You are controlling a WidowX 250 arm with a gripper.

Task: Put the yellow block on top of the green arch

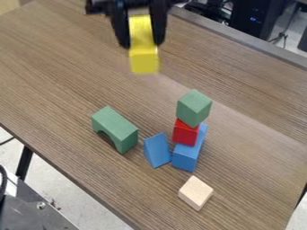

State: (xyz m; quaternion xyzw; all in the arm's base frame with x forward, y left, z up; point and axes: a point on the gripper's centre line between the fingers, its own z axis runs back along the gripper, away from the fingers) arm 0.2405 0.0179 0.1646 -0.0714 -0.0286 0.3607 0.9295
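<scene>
High over the table's far part, at the top of the view, my black gripper (141,39) is shut on the yellow block (144,56), one finger on each side of it. The block hangs down between the fingers, clear of the tabletop. Lower and a little to the left, the green arch (116,126) stands on the table with its opening facing the lower left. Nothing lies on top of the arch.
Right of the arch, a green cube (194,108) tops a red block (185,133) and a blue block (189,150). A blue wedge (157,150) stands between arch and stack. A plain wooden block (195,193) lies nearer the front of the table (78,166).
</scene>
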